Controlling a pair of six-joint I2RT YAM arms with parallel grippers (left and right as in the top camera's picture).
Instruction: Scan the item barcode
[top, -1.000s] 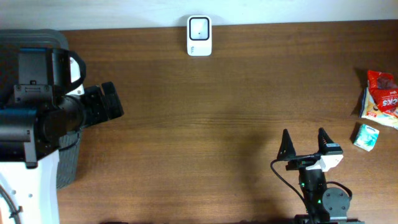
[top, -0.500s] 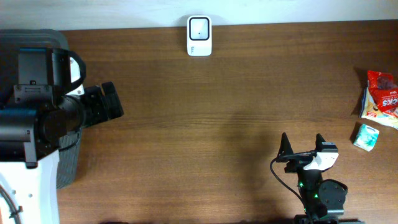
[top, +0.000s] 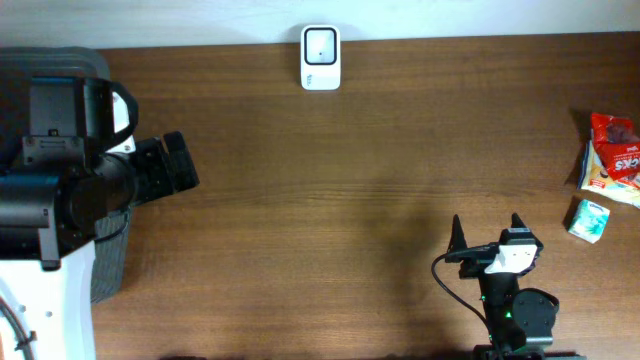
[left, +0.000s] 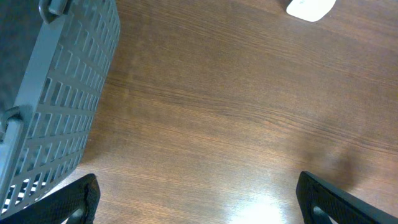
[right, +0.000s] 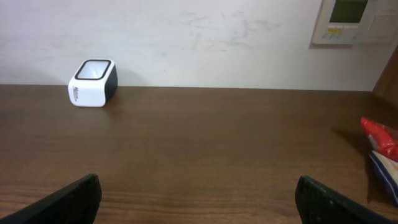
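Note:
The white barcode scanner (top: 320, 58) with a dark window stands at the table's far edge; it also shows as the scanner (right: 93, 82) and at the top as the scanner (left: 310, 7). Three items lie at the right edge: a red snack bag (top: 612, 150), a white-and-yellow packet under it and a small green-and-white box (top: 588, 220). The right wrist view catches the bag (right: 382, 142) at its right border. My right gripper (top: 487, 228) stands open near the front edge, left of the box, holding nothing. My left gripper (top: 183, 165) is open over bare wood at the far left.
A grey slatted basket (left: 62, 93) sits at the left, under the left arm, seen from overhead as the basket (top: 108, 265). A white wall with a control panel (right: 351, 18) rises behind the table's far edge.
My right gripper has drawn back slightly toward the front edge. The left arm and the items have not moved.

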